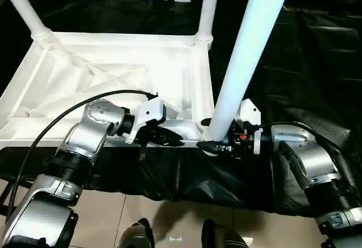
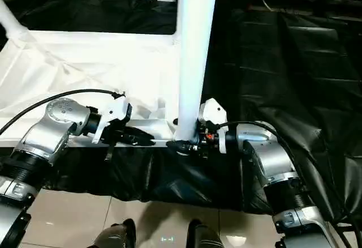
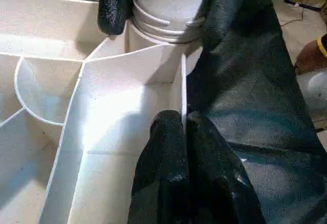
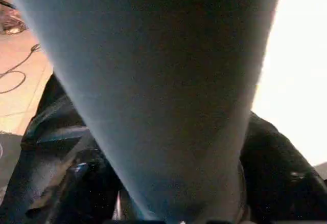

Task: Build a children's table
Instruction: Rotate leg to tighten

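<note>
- Left eye view shows the children's table [image 1: 113, 67] lying upside down on a black sheet [image 1: 317, 61], its ribbed underside facing up and white tube legs rising from the corner sockets.
- Nearest leg [image 1: 243, 61] stands in the near corner socket on the robot's right and leans slightly.
- Right gripper [image 1: 218, 137] is at the base of that leg, a black finger on either side of the tube just above the socket; the jaws stand partly open around it, but whether they press it cannot be told.
- Left wrist view shows those two fingers [image 3: 115, 4] flanking the leg's ringed end.
- Left gripper [image 3: 183, 127] has its jaws pinched nearly shut on the thin upright rim of the table's near edge, close beside that socket.
- Tiled floor [image 1: 147, 214] shows below the sheet.
</note>
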Motion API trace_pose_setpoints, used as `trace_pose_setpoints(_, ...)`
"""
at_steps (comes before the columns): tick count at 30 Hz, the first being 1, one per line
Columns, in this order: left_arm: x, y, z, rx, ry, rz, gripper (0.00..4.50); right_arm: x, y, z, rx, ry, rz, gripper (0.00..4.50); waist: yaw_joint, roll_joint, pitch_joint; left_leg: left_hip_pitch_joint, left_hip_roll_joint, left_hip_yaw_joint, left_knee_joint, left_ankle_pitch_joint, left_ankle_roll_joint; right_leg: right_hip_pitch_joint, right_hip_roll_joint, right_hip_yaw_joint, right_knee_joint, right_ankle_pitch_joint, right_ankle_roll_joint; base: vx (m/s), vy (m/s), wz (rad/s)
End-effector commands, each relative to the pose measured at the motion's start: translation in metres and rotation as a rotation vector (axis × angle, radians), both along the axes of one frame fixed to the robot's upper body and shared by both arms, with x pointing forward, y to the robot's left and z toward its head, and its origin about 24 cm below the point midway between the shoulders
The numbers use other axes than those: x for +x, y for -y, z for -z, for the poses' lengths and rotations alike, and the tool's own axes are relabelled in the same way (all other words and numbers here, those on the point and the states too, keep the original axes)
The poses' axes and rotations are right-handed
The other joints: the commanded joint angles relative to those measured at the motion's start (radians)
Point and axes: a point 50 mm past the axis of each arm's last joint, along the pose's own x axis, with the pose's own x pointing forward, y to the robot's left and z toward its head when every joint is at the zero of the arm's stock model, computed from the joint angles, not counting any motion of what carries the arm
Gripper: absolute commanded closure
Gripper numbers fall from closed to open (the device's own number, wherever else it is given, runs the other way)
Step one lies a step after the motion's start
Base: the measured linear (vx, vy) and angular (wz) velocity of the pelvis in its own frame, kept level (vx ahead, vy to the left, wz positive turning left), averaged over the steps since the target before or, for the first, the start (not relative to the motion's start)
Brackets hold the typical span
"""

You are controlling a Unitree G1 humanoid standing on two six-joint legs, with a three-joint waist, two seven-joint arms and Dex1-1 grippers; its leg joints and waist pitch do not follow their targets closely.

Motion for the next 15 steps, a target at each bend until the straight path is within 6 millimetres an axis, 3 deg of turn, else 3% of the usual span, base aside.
trace_pose_setpoints(1, -0.006, 0.004, 0.015, 0.008, -0.063, 0.021, 4.5, -0.009, -0.01, 0.006, 0.0, -0.03, -0.076, 1.62, -0.001, -0.007, -0.053, 0.011, 0.043, -0.013, -0.044, -0.147, 0.108, 0.059, -0.067, 0.046, -0.051, -0.138, -0.265, 0.0, 0.0, 0.0)
trace_pose_setpoints(8, -0.003, 0.007, 0.018, 0.005, -0.051, -0.025, 4.5, -0.014, -0.012, 0.011, 0.034, -0.065, -0.063, 1.86, 0.004, -0.006, -0.052, 0.012, 0.044, -0.012, -0.044, -0.147, 0.11, 0.058, -0.067, 0.047, -0.053, -0.15, -0.257, 0.0, 0.0, 0.0)
trace_pose_setpoints(11, 0.002, 0.012, 0.018, -0.011, -0.031, -0.097, 4.5, -0.011, -0.015, 0.015, 0.065, -0.056, 0.034, 1.87, 0.005, -0.007, -0.049, 0.011, 0.045, -0.014, -0.047, -0.165, 0.099, 0.056, -0.069, 0.047, -0.059, -0.193, -0.249, 0.0, 0.0, 0.0)
trace_pose_setpoints(15, 0.01, 0.022, 0.018, -0.016, 0.004, -0.2, 4.5, 0.004, -0.022, 0.023, 0.079, -0.019, 0.274, 1.88, -0.002, -0.005, -0.041, 0.018, 0.043, -0.022, -0.06, -0.264, 0.041, 0.046, -0.078, 0.049, -0.084, -0.422, -0.193, 0.0, 0.0, 0.0)
